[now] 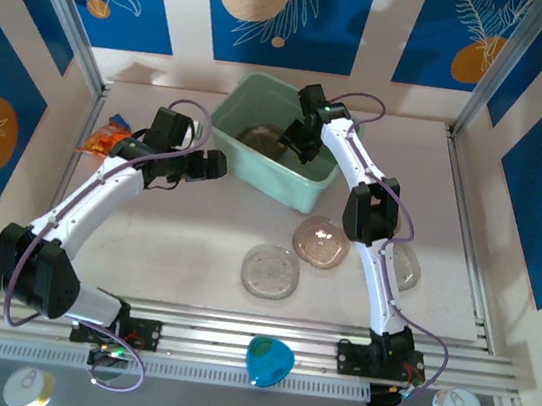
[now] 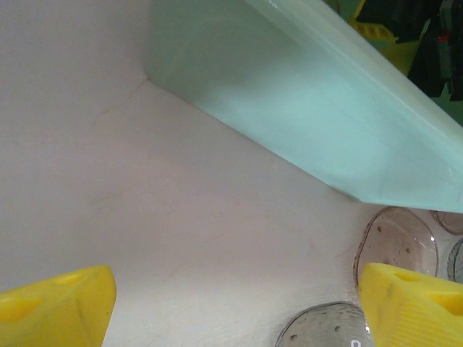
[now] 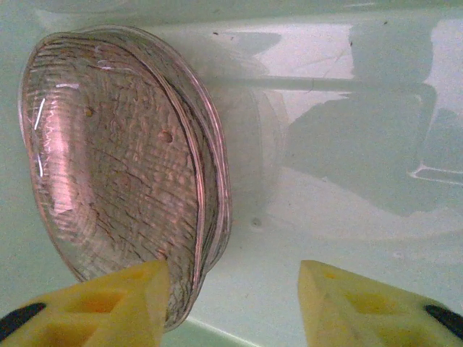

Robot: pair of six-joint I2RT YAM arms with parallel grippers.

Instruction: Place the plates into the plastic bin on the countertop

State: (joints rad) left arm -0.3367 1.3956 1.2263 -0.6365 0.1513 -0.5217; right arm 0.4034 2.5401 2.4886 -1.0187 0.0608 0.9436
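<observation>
Right claw (image 3: pixel 233 278) parted and empty, inside the plastic bin (image 3: pixel 362 87), just beside tilted stacked plates (image 3: pixel 123 166). Left claw (image 2: pixel 235 278) wide open, empty, outside the bin wall. Seemingly partway: three plates (image 1: pixel 271 271) waiting on the bench (image 1: pixel 195 243), visible from above; stack's tilt clear from right wrist.

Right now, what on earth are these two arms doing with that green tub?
They are clearing small plates into the plastic bin. The right gripper is down inside the bin, jaws apart, right next to a stack of plates resting in it. The left gripper hangs open and empty over the countertop beside the bin. More plates lie out on the countertop, such as a clear plate and a pinkish plate.
</observation>
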